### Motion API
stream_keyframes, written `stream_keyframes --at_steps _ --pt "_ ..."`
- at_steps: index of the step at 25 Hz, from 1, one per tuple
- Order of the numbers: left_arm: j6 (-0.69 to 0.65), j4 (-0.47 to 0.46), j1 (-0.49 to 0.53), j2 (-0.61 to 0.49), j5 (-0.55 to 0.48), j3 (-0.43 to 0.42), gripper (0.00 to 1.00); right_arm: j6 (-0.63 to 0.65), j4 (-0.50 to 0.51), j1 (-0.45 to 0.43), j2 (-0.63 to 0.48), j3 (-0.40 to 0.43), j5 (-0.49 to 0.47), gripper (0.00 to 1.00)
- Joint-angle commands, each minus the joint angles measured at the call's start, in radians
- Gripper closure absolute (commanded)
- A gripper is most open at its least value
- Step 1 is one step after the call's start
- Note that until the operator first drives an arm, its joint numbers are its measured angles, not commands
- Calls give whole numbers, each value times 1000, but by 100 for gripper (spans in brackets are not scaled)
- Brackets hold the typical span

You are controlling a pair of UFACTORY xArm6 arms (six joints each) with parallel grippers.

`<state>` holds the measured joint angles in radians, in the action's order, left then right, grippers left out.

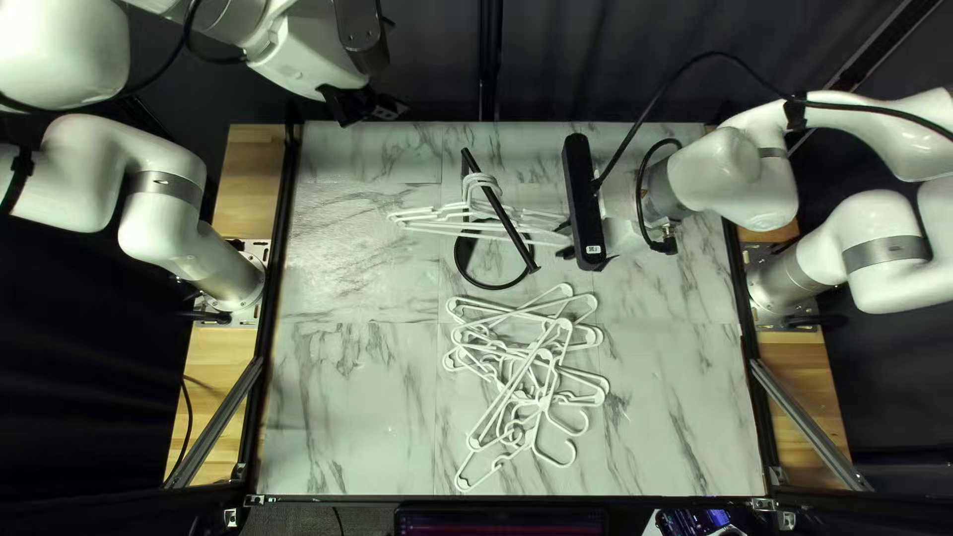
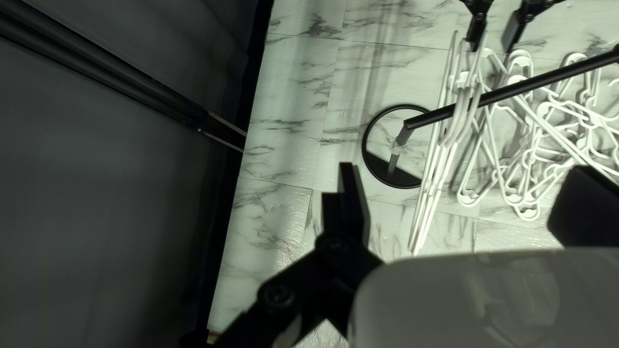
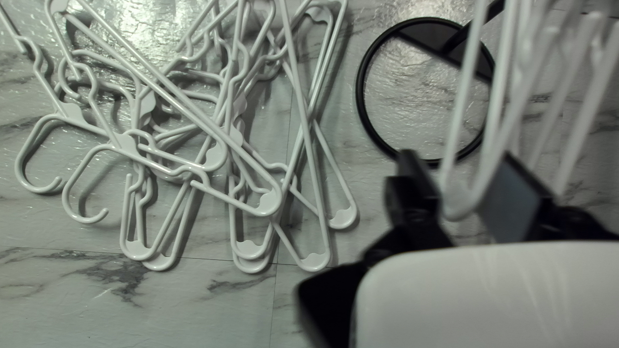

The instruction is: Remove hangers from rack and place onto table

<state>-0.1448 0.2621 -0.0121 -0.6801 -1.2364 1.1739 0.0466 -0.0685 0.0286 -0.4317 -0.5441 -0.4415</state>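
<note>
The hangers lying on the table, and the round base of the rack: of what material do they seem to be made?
The hangers look like white moulded plastic, smooth and slightly glossy: rounded rods, with thin webs filling the corners.
The rack's base is black and looks like painted metal: a slim ring with a flat plate across one part, though hard plastic remains possible.

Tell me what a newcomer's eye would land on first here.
Probably the tangled heap of white hangers on the marble-patterned table, toward its near edge. Next comes the black rack just beyond it, with more white hangers hooked on its slanting bar. At the rack's right in the top left view, my right tool closes around a hanger's end.
</note>
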Motion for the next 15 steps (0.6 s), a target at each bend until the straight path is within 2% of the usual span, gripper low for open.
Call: stream_keyframes --at_steps 1,7,12,15 --pt "0 0 0 0 0 0 0 -26 -32 8 -17 -26 -41 100" --pt "0 0 0 0 0 0 0 -79 -86 43 -46 -65 -108 100" --pt "0 0 0 0 0 0 0 -151 -131 99 -104 -29 -136 100" --pt "0 0 0 0 0 0 0 -209 -155 167 -153 -11 -178 100"
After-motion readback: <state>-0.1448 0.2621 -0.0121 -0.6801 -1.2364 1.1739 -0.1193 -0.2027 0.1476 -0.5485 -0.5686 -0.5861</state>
